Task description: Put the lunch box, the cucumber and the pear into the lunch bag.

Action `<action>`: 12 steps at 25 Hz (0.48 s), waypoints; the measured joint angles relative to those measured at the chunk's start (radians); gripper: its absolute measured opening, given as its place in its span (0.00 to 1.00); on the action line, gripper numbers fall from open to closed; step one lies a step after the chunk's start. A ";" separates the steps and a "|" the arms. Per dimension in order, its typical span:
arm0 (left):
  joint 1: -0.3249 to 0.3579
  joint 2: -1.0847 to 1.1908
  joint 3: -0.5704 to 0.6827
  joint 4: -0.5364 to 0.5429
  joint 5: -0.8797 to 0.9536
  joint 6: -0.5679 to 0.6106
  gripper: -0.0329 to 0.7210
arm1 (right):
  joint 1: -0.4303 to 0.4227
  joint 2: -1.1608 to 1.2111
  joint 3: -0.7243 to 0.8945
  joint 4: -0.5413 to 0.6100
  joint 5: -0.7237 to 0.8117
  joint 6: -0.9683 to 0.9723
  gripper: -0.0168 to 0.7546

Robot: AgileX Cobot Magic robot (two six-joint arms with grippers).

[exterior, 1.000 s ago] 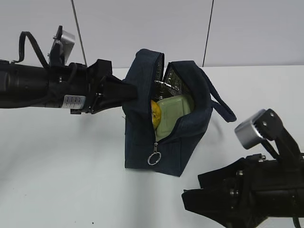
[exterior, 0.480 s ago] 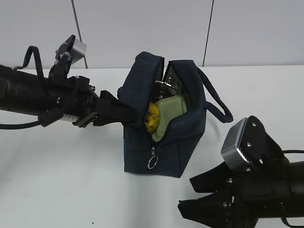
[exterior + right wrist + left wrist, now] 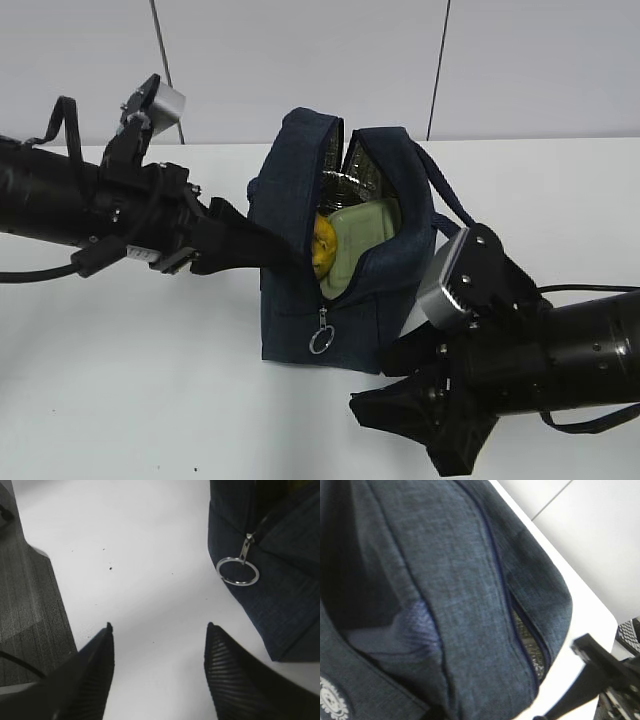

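The navy lunch bag (image 3: 340, 310) stands upright on the white table with its zipper open. Inside, the yellow pear (image 3: 325, 248) sits beside the pale green lid of the lunch box (image 3: 364, 238). The cucumber is hidden. My left gripper (image 3: 292, 256) is part open at the bag's left wall, by the opening. Its fingers are hidden in the left wrist view, which bag fabric (image 3: 460, 595) fills. My right gripper (image 3: 400, 435) is open and empty, low above the table by the bag's front right corner. In the right wrist view (image 3: 159, 627) the ring pull (image 3: 238, 571) lies ahead to the right.
The bag's strap handle (image 3: 450, 205) loops out on its right side. Silver foil lining (image 3: 350, 180) shows in the opening. The ring pull (image 3: 321, 341) hangs low on the bag's front. The table edge and dark floor (image 3: 30, 605) show at the left of the right wrist view.
My right arm has moved left, close to the bag's front right corner. My left arm dropped slightly, and the bag's top leans a little to the left.
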 joint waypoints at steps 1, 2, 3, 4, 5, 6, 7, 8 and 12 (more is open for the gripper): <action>0.000 0.000 0.000 0.008 0.011 0.001 0.49 | 0.000 0.015 -0.011 0.000 0.000 -0.004 0.60; 0.000 0.000 0.000 0.011 0.017 0.001 0.48 | 0.000 0.030 -0.021 0.000 0.000 -0.007 0.60; 0.000 0.000 0.000 0.012 0.017 0.001 0.47 | 0.000 0.045 -0.031 0.000 0.003 -0.011 0.60; 0.000 0.000 0.000 0.013 0.010 0.001 0.45 | 0.000 0.055 -0.038 0.000 0.005 -0.011 0.60; 0.000 0.000 0.000 0.013 -0.002 0.001 0.44 | 0.000 0.065 -0.045 0.000 0.009 -0.011 0.60; 0.000 0.000 0.000 0.009 -0.015 0.001 0.42 | 0.000 0.074 -0.055 0.000 0.014 -0.011 0.60; 0.000 0.000 0.000 -0.001 -0.020 0.001 0.41 | 0.000 0.084 -0.061 0.000 0.016 -0.012 0.60; 0.000 0.000 0.000 -0.011 -0.022 0.001 0.39 | 0.000 0.089 -0.067 0.000 0.020 -0.014 0.60; 0.000 0.000 0.000 -0.043 -0.060 0.001 0.36 | 0.000 0.098 -0.078 0.000 0.031 -0.022 0.60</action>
